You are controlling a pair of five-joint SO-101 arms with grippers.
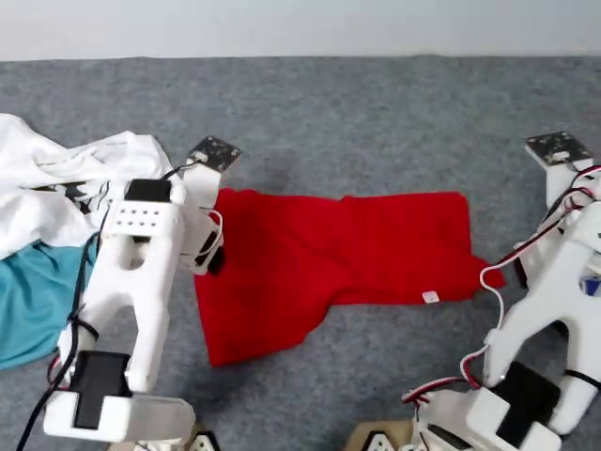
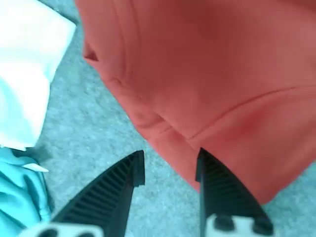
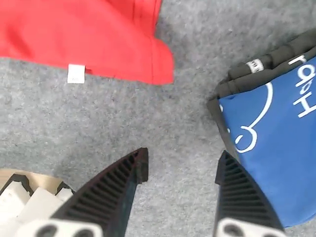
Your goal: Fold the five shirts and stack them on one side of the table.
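Note:
A red shirt [image 1: 338,254] lies partly folded in the middle of the grey table, with a small white tag [image 1: 430,298] near its right hem. My left gripper [image 2: 170,165] hangs open just over the red shirt's [image 2: 212,74] left edge, one finger above the cloth and the other above the table. My right gripper [image 3: 183,165] is open over bare carpet, between the red shirt's corner [image 3: 153,54] and a blue printed shirt [image 3: 276,133]. The blue shirt rests on a dark shirt [image 3: 247,74].
A crumpled white shirt [image 1: 56,178] and a teal shirt [image 1: 33,301] lie heaped at the table's left edge, close beside the left arm [image 1: 141,272]. The right arm [image 1: 554,291] stands at the right edge. The far half of the table is grey carpet [image 1: 357,113].

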